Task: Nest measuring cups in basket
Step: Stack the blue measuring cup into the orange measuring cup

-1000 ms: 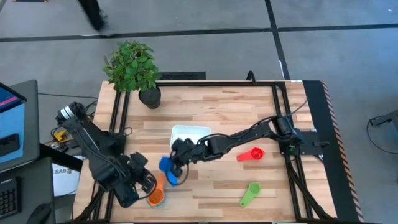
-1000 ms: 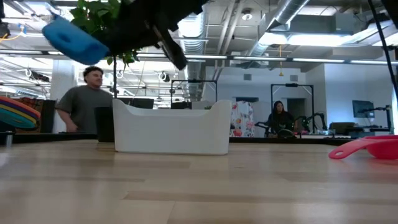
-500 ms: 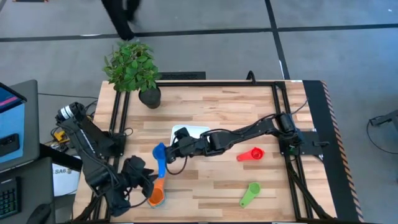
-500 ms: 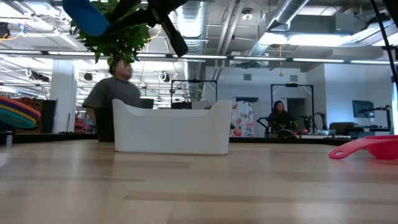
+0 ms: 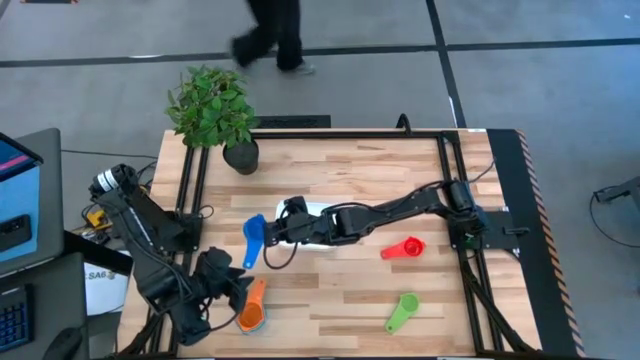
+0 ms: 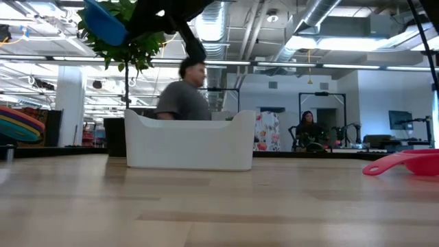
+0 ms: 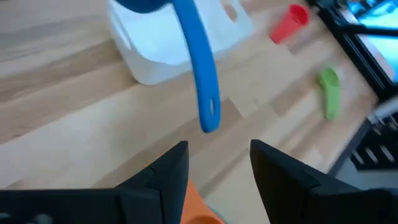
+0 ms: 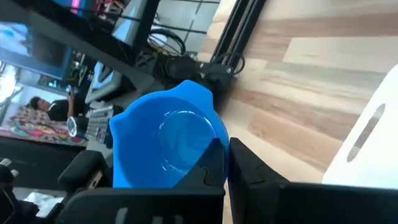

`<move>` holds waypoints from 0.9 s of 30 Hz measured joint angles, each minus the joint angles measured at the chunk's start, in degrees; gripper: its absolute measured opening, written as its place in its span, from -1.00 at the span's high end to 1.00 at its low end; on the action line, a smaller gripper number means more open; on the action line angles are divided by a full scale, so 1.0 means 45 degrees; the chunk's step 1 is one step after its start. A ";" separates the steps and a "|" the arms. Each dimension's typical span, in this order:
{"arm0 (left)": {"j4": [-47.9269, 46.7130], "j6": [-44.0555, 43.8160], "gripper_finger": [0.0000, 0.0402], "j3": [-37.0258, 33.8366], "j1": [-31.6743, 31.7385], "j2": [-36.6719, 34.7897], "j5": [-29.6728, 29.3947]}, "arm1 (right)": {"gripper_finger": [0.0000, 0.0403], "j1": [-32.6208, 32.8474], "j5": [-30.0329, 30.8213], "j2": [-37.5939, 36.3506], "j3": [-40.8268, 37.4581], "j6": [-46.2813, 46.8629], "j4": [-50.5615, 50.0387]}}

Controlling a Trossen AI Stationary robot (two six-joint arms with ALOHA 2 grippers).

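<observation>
Right pincer (image 5: 268, 232) clenched on the bowl rim of a blue measuring cup (image 5: 253, 240), carrying it in the air just beside the white basket (image 5: 315, 214), on the side toward the left arm. In the right wrist view, same cup (image 8: 169, 135) gripped at the bowl rim, bowl right at the fingers, basket wall (image 8: 367, 140) close by. In the low view, cup (image 6: 104, 22) up high, well above the desk (image 6: 219, 199) and above the basket rim (image 6: 188, 140).

Left pincer (image 5: 238, 294) released, fingers apart and holding nothing, hovering high over the front left part of the desk (image 5: 340, 165), just beside an orange measuring cup (image 5: 251, 311). In the left wrist view, dark fingers (image 7: 166, 168) parted, an orange edge (image 7: 198, 208) showing between them.

Measuring cups counted: five in view, one blue, one orange, one teal under the orange, one red (image 5: 403, 248), one green (image 5: 401, 311). Red and green lying on the desk, apart from each other, on the right arm's side of the basket. One basket. One potted plant (image 5: 213, 110) at the far left corner.

Right arm stretched long and low across the desk from its base on the right. Left arm folded, elbow out past the desk edge. A person (image 5: 270, 35) on the floor beyond the desk.
</observation>
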 joint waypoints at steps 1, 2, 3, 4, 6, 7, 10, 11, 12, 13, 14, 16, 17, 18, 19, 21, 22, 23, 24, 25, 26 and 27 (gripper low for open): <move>-0.0189 -0.0256 0.20 0.0000 0.0016 0.0000 -0.0105 | 0.94 -0.0011 0.0018 0.0000 -0.0005 0.0004 0.0087; -0.0368 -0.0575 0.20 0.0000 0.0011 0.0000 -0.0444 | 0.94 -0.0015 0.0018 0.0000 -0.0005 -0.0006 0.0204; -0.0546 -0.0944 0.20 0.0000 -0.0003 0.0000 -0.0882 | 0.95 -0.0015 0.0017 0.0000 -0.0005 -0.0066 0.0360; -0.0706 -0.1225 0.20 0.0000 -0.0025 0.0000 -0.1317 | 0.95 -0.0012 0.0005 0.0000 -0.0005 -0.0078 0.0488; -0.0996 -0.1644 0.22 0.0000 -0.0035 -0.0048 -0.1897 | 0.95 -0.0001 -0.0069 0.0000 -0.0005 -0.0131 0.0608; -0.1222 -0.1836 0.24 0.0002 -0.0031 -0.0096 -0.1932 | 0.94 0.0009 -0.0139 0.0000 -0.0005 -0.0158 0.0626; -0.1893 -0.2314 0.36 0.0005 -0.0008 -0.0136 -0.1818 | 0.94 0.0004 -0.0211 0.0000 -0.0005 -0.0200 0.0644; -0.2023 -0.2428 0.43 0.0005 -0.0003 -0.0136 -0.1781 | 0.94 -0.0001 -0.0225 0.0005 -0.0005 -0.0205 0.0640; -0.2053 -0.2427 0.50 0.0005 -0.0002 -0.0136 -0.1735 | 0.95 -0.0009 -0.0225 0.0005 -0.0005 -0.0210 0.0634; -0.2024 -0.2297 0.59 0.0005 0.0002 -0.0160 -0.1634 | 0.95 -0.0023 -0.0225 0.0005 -0.0005 -0.0220 0.0634; -0.2007 -0.2090 0.70 0.0005 0.0002 -0.0215 -0.1469 | 0.95 -0.0041 -0.0225 0.0005 -0.0005 -0.0291 0.0650; -0.1914 -0.1595 0.90 0.0010 -0.0003 -0.0422 -0.1036 | 0.94 -0.0099 -0.0353 0.0015 -0.0010 -0.0710 0.0872; -0.1898 -0.1296 0.94 0.0005 -0.0003 -0.0552 -0.0838 | 0.92 -0.0140 -0.0627 0.0019 -0.0010 -0.1045 0.1066; -0.1887 -0.0915 0.95 0.0010 -0.0003 -0.0709 -0.0585 | 0.90 -0.0205 -0.1056 0.0019 -0.0010 -0.1480 0.1279; -0.1872 -0.0459 0.97 0.0010 -0.0003 -0.0897 -0.0268 | 0.87 -0.0275 -0.1521 0.0019 -0.0010 -0.1916 0.1485; -0.1904 0.0551 0.99 0.0010 0.0000 -0.1383 0.0610 | 0.80 -0.0418 -0.2527 0.0019 -0.0010 -0.2972 0.1604; -0.1929 0.1127 0.99 0.0007 0.0032 -0.1643 0.1117 | 0.76 -0.0480 -0.2983 0.0019 -0.0010 -0.3624 0.1529; -0.1914 0.1718 0.99 0.0005 0.0090 -0.1913 0.1651 | 0.72 -0.0542 -0.3386 0.0019 -0.0010 -0.4263 0.1360; -0.2014 0.2252 0.99 0.0003 0.0179 -0.2198 0.2155 | 0.68 -0.0593 -0.3777 0.0019 -0.0010 -0.4894 0.1178; -0.2056 0.2733 1.00 -0.0009 0.0288 -0.2506 0.2676 | 0.64 -0.0627 -0.4130 0.0019 -0.0010 -0.5427 0.0973; -0.1968 0.3137 1.00 0.0000 0.0390 -0.2795 0.3134 | 0.61 -0.0632 -0.4488 0.0002 -0.0010 -0.5888 0.0785; -0.1970 0.3473 1.00 0.0000 0.0510 -0.3095 0.3551 | 0.58 -0.0632 -0.4902 -0.0068 -0.0010 -0.6296 0.0517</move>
